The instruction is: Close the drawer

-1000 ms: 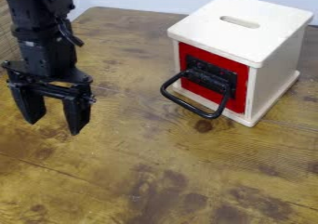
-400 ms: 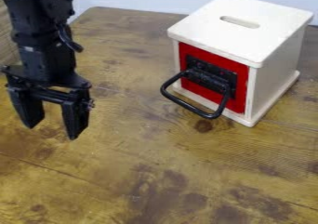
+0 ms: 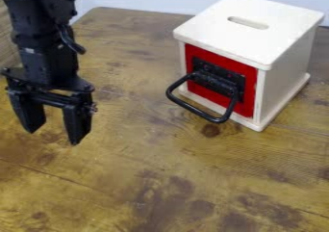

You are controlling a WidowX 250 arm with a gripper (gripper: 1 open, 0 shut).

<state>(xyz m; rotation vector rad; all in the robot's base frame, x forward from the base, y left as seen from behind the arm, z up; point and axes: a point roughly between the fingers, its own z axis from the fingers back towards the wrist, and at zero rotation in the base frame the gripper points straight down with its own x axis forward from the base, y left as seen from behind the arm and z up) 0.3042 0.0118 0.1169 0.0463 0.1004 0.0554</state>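
Red drawer [image 3: 217,81] sits well right of spread fingers [image 3: 77,120].

Compared with one second ago, I see the gripper [image 3: 52,118] slightly lower and further toward the near-left of the table [image 3: 154,188], its two fingers [image 3: 77,122] parted as before. Against the picture 0.4 s ago, I detect no shift in its position. I read no change at the drawer [image 3: 216,80] or its handle [image 3: 195,99].
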